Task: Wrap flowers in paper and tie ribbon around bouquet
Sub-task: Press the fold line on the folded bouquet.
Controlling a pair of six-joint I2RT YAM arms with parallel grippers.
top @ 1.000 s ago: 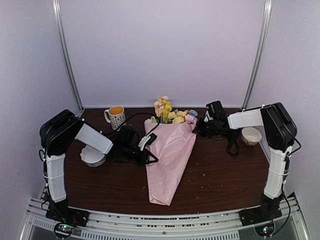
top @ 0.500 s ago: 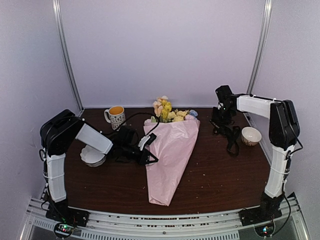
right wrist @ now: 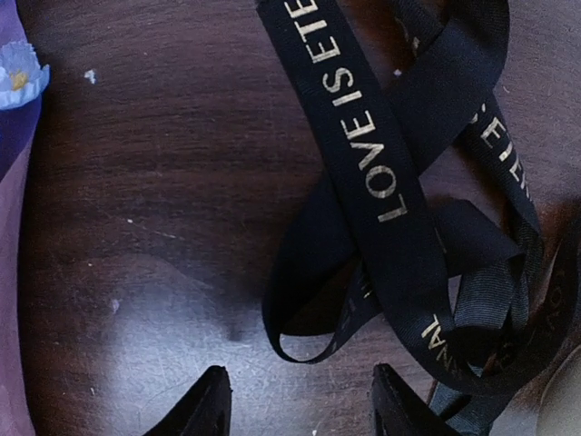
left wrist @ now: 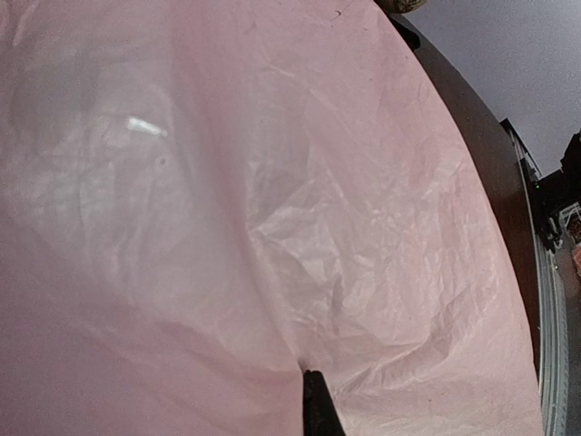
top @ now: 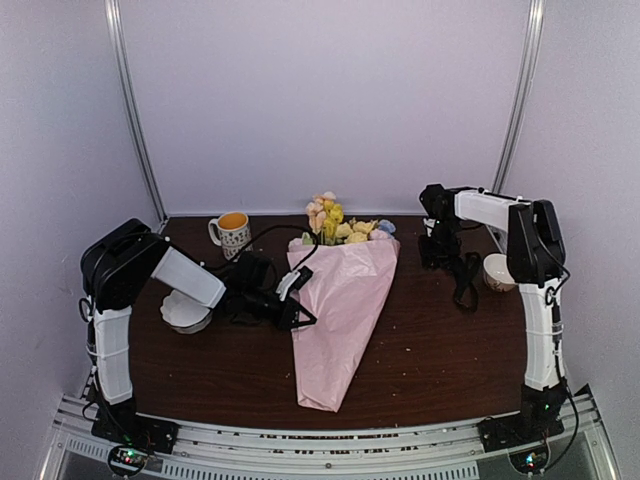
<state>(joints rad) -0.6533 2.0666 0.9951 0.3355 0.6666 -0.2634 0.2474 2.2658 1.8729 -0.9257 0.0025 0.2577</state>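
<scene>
At the centre of the overhead view the bouquet [top: 340, 310] lies on the worktop [top: 440, 350], flowers [top: 340, 225] uppermost, pink paper [left wrist: 272, 182] tapering toward the bottom. At its left edge the left end effector [top: 297, 300] is clenched against the paper; whether it pinches a fold I cannot tell. At upper right the right end effector [right wrist: 304, 404] is released and empty above the ribbon [right wrist: 381, 182], which lies in loose loops well apart from the bouquet. It looks light, floppy and slick, so a raised loop seems the best place to pinch. Thin paper will probably crumple easily.
</scene>
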